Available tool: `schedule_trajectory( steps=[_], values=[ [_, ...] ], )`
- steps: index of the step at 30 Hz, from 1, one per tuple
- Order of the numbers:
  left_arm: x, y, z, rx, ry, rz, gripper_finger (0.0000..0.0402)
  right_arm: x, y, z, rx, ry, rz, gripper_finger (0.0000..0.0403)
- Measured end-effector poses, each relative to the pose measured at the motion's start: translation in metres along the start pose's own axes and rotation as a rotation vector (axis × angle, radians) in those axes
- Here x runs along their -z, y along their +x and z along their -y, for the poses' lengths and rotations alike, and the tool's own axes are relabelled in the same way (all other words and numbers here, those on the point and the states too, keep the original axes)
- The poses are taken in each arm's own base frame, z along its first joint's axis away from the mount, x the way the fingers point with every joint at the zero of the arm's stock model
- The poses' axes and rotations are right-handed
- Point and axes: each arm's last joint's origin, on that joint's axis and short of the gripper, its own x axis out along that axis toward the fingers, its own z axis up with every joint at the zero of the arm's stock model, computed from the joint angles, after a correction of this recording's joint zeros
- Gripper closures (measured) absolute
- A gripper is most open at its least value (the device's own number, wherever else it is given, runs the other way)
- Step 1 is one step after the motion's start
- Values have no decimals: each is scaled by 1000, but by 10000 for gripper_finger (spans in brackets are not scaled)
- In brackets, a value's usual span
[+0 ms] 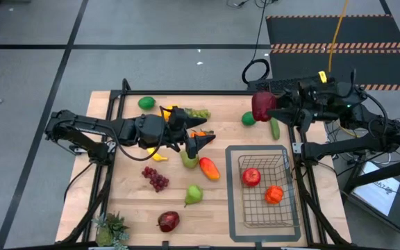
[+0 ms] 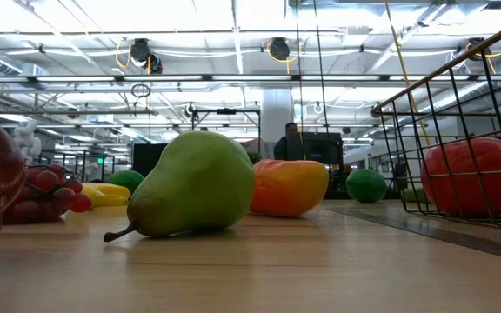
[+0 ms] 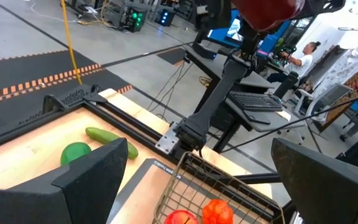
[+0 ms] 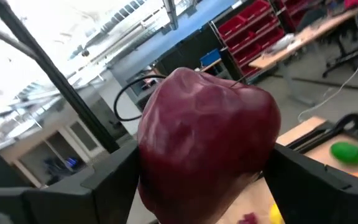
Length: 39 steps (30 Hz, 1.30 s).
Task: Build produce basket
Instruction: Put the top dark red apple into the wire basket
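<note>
Grippers first: your right gripper [image 4: 204, 180] is clamped on a dark red apple [image 1: 262, 105], held up off the table near its far edge, beside the lime [image 1: 248, 119] and the cucumber [image 1: 275, 128] that lie there. In the right wrist view you see that apple [image 4: 207, 146] filling the space between the two dark fingers [image 4: 110, 180], pressed on both sides.

Your left gripper [image 1: 198, 144] sits over the middle of the table with its fingers spread wide and nothing between them. It hangs high above a green pear [image 1: 189, 159] and the orange-red mango [image 1: 209, 168]. Behind that arm you can pick out green grapes [image 1: 199, 114] and another lime [image 1: 146, 103], and in front of it a banana.

The basket [image 1: 284, 182] stands on a flat grey tray [image 1: 232, 201] at the right side of the table. Inside it you have a red apple [image 1: 251, 177] and an orange-red bell pepper, lying near each other.

Out on the bare wood, you still have red grapes [image 1: 155, 178], a second green pear [image 1: 194, 195] and a dark red pear-shaped fruit [image 1: 168, 221] towards the near edge. A spiky potted plant [image 1: 111, 228] stands at the near left corner.
</note>
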Motion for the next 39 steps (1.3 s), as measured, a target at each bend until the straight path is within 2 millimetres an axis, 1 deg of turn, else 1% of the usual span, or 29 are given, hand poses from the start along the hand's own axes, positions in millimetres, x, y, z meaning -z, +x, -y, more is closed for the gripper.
schedule_trajectory(
  steps=[5,15,21,25,30,32,37,39],
  values=[
    [0,0,0,0,0,0,5,0,0,0,1,-128,6,101],
    [-3,2,-5,-13,47,5,5,-3,0,-2,-7,-565,33,101],
    [-6,4,-11,-25,67,10,5,-10,-1,-7,-28,-707,119,101],
    [-9,7,-17,-11,66,2,5,-10,-1,-7,-28,-734,124,101],
    [-12,9,-23,0,67,-5,5,-9,1,-6,-27,-716,114,101],
    [-14,10,-25,7,65,-7,5,-8,2,-5,-27,-666,103,101],
    [-23,0,-28,17,53,5,5,-5,2,-4,-24,-489,67,101],
    [-24,-5,-31,2,61,-19,5,-2,2,-3,-20,-432,36,101]
  ],
)
